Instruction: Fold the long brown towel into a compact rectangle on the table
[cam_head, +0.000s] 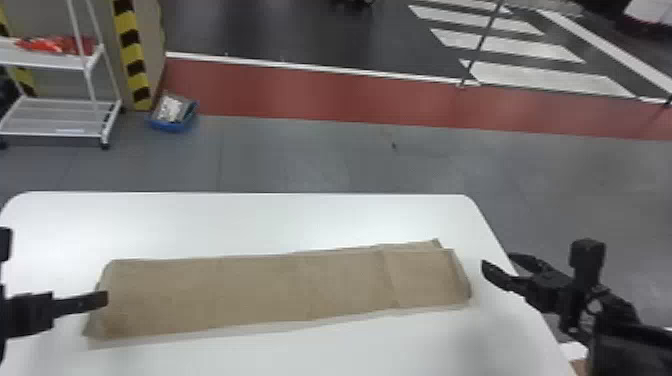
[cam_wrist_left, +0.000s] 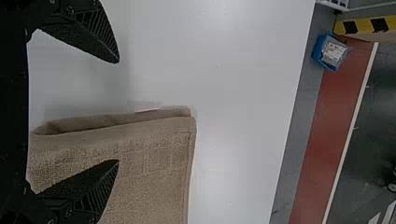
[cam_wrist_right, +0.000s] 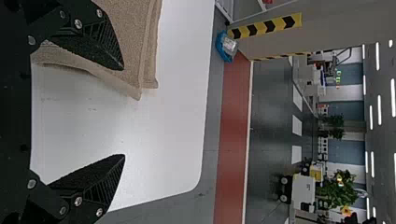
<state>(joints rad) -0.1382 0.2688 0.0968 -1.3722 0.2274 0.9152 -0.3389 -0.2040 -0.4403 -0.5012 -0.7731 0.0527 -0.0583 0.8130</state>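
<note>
We had the long brown towel (cam_head: 260, 290) lying as a flat strip across the white table (cam_head: 225, 220), its layers slightly uneven at the right end. Our left gripper (cam_head: 80, 303) was at the towel's left end, its 2 fingers spread wide. Our right gripper (cam_head: 496, 260) was near the right end, its 2 fingers also parted. We saw a blue bin (cam_head: 172, 125) on the floor beyond.

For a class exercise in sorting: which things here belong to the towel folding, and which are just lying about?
Part of the job:
- long brown towel
- white table under it
- left gripper, open
- right gripper, open

Just lying about:
- white wheeled rack
- red items on its shelf
- blue bin on the floor
</note>
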